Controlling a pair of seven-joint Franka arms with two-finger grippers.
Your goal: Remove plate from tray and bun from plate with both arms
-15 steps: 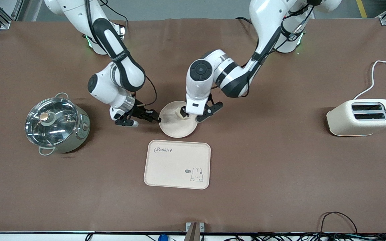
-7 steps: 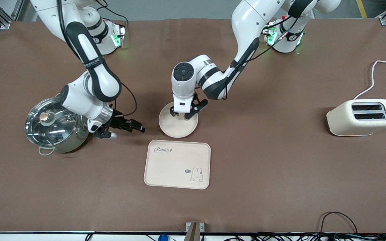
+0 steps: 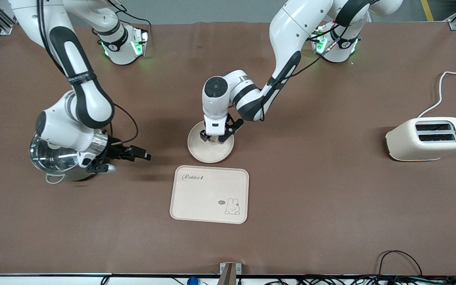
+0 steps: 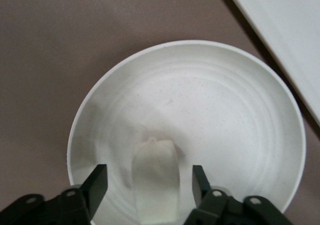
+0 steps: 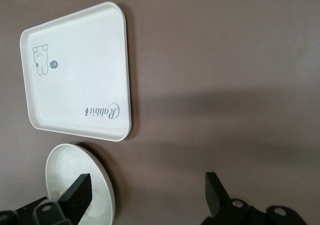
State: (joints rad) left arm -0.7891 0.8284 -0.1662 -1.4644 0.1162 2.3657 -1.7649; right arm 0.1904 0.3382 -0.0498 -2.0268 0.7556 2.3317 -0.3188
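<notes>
The round cream plate (image 3: 208,152) lies on the brown table, just farther from the front camera than the tray. The pale bun (image 4: 156,182) lies on the plate. My left gripper (image 3: 214,137) is low over the plate, and in the left wrist view the left gripper (image 4: 149,174) is open, its black fingers (image 4: 98,181) on either side of the bun with a gap on each side. My right gripper (image 3: 142,155) is open and empty over bare table between the pot and the plate. The right wrist view shows the right gripper (image 5: 147,182) beside the plate (image 5: 75,175).
A cream rectangular tray (image 3: 209,194) with a rabbit drawing lies nearer the front camera than the plate; it also shows in the right wrist view (image 5: 77,70). A steel pot with a glass lid (image 3: 53,158) sits under the right arm's wrist. A cream toaster (image 3: 427,138) stands toward the left arm's end.
The right gripper let go of the plate's rim and drew away toward the pot. The left gripper came down over the bun on the plate and began to close.
</notes>
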